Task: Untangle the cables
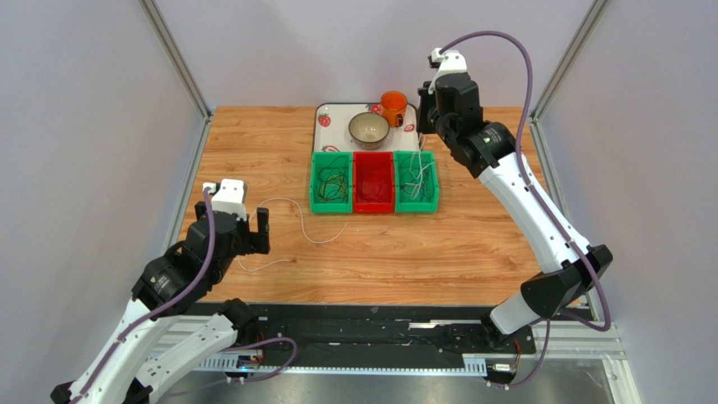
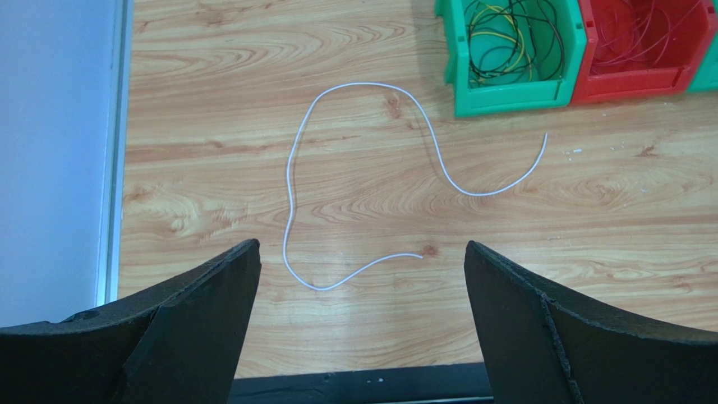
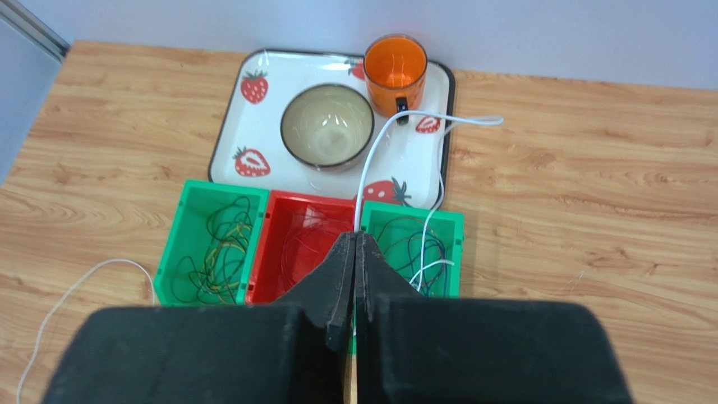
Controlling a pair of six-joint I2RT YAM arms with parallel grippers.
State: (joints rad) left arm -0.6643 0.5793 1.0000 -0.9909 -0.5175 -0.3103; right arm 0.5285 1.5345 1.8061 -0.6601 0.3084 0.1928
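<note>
Pinching a thin white cable (image 3: 366, 177), the right gripper (image 3: 355, 244) has its fingers pressed together and sits high above the right green plastic bin (image 3: 451, 220). The strand arcs up over the strawberry-print tray (image 3: 227, 126), past the beige bowl (image 3: 327, 126) and the orange cup (image 3: 394, 63). Judgement: the height is there to draw this strand clear of the dark and white wires (image 3: 413, 252) in that bin.

The left gripper (image 2: 361, 248) is spread wide and holds nothing. It hovers over a second loose white cable (image 2: 291, 168), which lies alone in an open S-curve on the wooden table (image 2: 211, 101), apart from the bins.

The left green plastic bin (image 2: 506, 97) holds yellow and dark loops. The red plastic bin (image 2: 640, 80) holds red wire. Bins appear sorted by colour.

Risk: the lifted strand may drag neighbouring wires out with it.
</note>
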